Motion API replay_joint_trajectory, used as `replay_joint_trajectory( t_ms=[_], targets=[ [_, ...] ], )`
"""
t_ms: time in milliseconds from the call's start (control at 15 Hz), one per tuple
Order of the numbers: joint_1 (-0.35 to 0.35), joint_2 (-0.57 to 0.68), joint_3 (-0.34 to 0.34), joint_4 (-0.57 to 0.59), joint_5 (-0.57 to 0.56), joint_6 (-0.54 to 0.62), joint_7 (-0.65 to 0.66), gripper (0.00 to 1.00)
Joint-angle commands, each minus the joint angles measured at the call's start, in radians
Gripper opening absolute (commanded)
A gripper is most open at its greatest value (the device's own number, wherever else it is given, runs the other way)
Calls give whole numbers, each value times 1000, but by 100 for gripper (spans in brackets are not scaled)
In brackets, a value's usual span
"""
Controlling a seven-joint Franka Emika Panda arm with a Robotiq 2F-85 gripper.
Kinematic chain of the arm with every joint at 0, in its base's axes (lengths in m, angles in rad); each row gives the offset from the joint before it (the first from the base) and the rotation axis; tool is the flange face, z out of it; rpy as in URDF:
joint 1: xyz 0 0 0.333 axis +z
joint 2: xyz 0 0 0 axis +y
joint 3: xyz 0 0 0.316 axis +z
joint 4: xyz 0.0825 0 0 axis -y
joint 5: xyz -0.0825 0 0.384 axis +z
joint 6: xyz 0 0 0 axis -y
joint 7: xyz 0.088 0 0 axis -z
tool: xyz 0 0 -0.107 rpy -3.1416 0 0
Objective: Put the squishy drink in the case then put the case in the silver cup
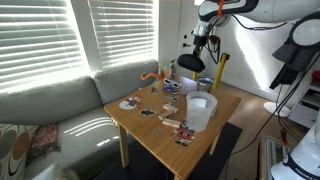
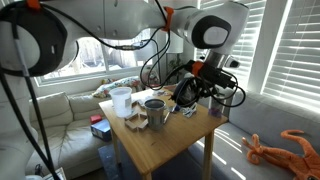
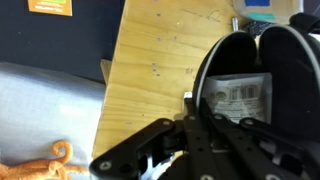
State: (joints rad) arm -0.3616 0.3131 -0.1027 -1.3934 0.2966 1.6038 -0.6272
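The claw point(image 2: 197, 85) is clamped on the black case point(image 3: 290, 60) and holds it up above the wooden bench point(image 3: 150, 60). In the wrist view a white labelled item point(image 3: 240, 97) shows inside the case's opening. Farther along the bench, in an exterior view, the silver cup point(image 2: 155, 112) stands upright, apart from the case. A white tub point(image 2: 121, 100) stands just beyond the cup.

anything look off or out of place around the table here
Nothing looks spilled or tipped on the table. The one stray item is an orange tentacled toy sprawled on the sofa cushion, away from the other things. The hand grips the black case above the table.
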Motion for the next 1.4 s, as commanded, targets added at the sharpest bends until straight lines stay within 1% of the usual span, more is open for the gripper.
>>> replay_joint_trajectory(
  t_ms=[0, 67, 200, 467, 533, 600, 667, 867, 933, 1000, 1267, 1333],
  targets=[
    [2, -148, 13, -142, 6, 35, -138, 1],
    [13, -168, -3, -151, 23, 24, -183, 1],
    [17, -219, -12, -197, 53, 27, -269, 1],
    [41, -303, -32, -291, 104, 23, -395, 1],
    [47, -319, -36, -308, 132, 29, -426, 1],
    [55, -247, -48, -220, 81, -4, -365, 1],
    [61, -255, -53, -229, 84, -4, -372, 6],
    [65, -247, -60, -229, 84, -4, -371, 6],
    [64, -242, -60, -229, 85, -15, -386, 1],
    [67, -242, -59, -234, 82, -12, -392, 1],
    [83, -256, -53, -268, 98, -28, -469, 1],
    [86, -269, -54, -287, 106, -25, -505, 1]
  ],
)
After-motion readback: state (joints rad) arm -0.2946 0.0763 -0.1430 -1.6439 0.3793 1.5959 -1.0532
